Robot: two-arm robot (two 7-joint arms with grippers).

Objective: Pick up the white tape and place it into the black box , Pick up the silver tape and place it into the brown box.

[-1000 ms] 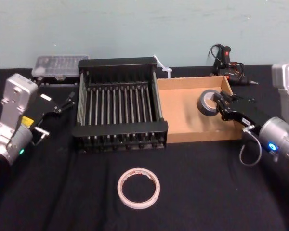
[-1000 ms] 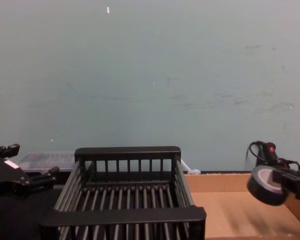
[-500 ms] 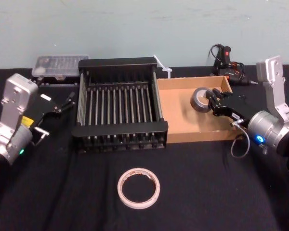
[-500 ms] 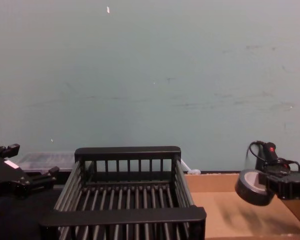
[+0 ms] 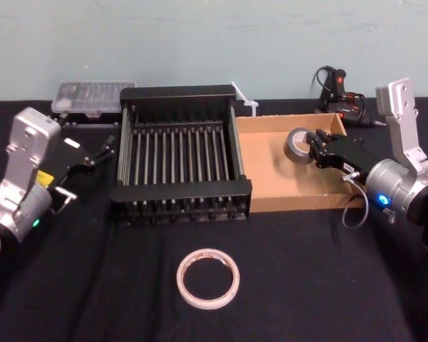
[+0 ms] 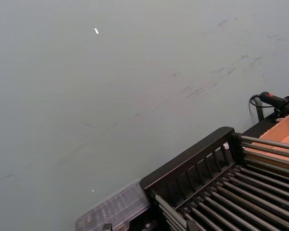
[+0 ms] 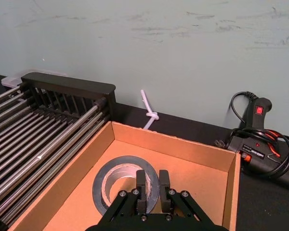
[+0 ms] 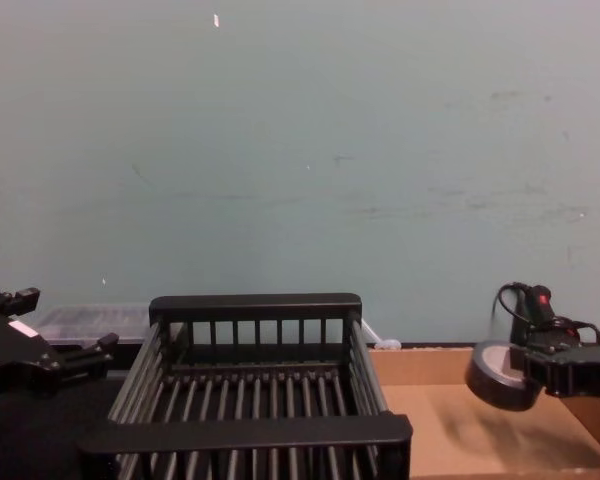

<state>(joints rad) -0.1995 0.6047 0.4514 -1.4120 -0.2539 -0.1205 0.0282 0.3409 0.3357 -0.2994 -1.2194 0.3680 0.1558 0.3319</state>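
Observation:
The silver tape (image 5: 297, 142) is a grey roll with a pale core, and my right gripper (image 5: 315, 151) is shut on its wall. It hangs over the middle of the brown box (image 5: 269, 167), above the floor. In the right wrist view the two fingers pinch the silver tape (image 7: 119, 164) at the right gripper (image 7: 152, 190). The chest view has the roll (image 8: 492, 378) over the tray. The white tape (image 5: 207, 277) lies flat on the black cloth in front of the black box (image 5: 182, 191). My left gripper (image 5: 100, 148) stands open left of the crate.
A clear plastic case (image 5: 93, 94) sits behind the crate at the left. A black and red glue gun (image 5: 339, 89) with its cable lies behind the tray, and a white zip tie (image 5: 242, 100) between the two boxes at the back. Black cloth covers the table.
My right gripper has carried the silver tape leftward, farther in over the brown box. The left arm and the white tape have stayed put.

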